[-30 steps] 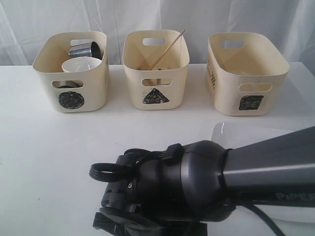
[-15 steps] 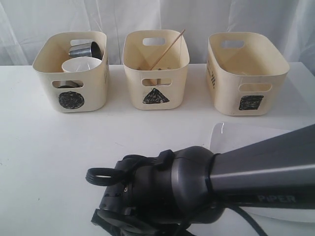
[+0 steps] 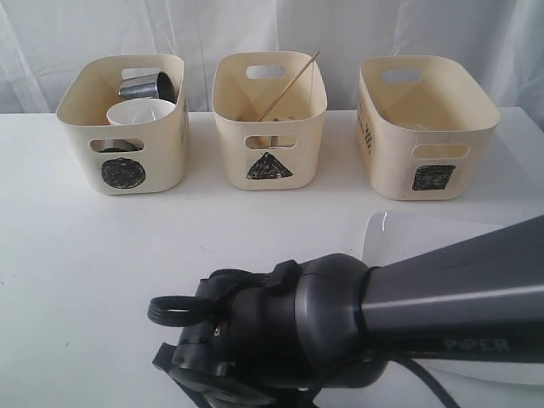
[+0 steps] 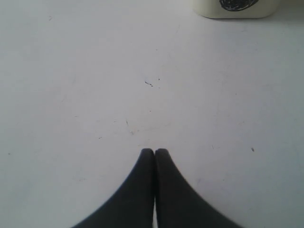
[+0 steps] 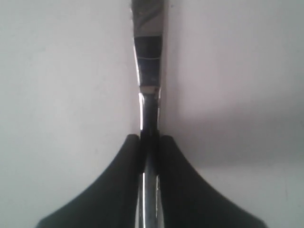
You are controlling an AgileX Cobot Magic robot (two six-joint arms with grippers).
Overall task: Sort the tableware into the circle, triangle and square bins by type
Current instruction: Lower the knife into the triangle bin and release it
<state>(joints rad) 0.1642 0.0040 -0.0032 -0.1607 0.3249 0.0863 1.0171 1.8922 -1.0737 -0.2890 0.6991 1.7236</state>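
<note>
Your right gripper (image 5: 151,140) has its jaws pinched onto a slim steel cutlery piece (image 5: 149,76). It is clamped at the narrow shank, so the flat length runs straight out ahead of the fingertips. Holding it along its axis like that should keep it from swinging on the lift. From the wrist view you cannot tell whether it is a knife or the fork, nor whether it has left the table (image 3: 76,272).

The piece sits at the near edge, a little left of centre, hidden in the exterior view under the right arm (image 3: 399,310), which reaches across from the right. Just right of it lies the large white plate (image 3: 408,234), partly covered by that arm.

On the far side, the triangle bin (image 3: 269,119) stands in the middle with a chopstick (image 3: 293,81) leaning out, so it looks the likely home for long utensils. The circle bin (image 3: 123,127) on the left holds a steel mug (image 3: 144,85) and the white bowl (image 3: 138,110). The square bin (image 3: 427,123) on the right is probably meant for the plate.

Your left gripper (image 4: 155,152) is closed on nothing, parked over bare table near the circle bin.
</note>
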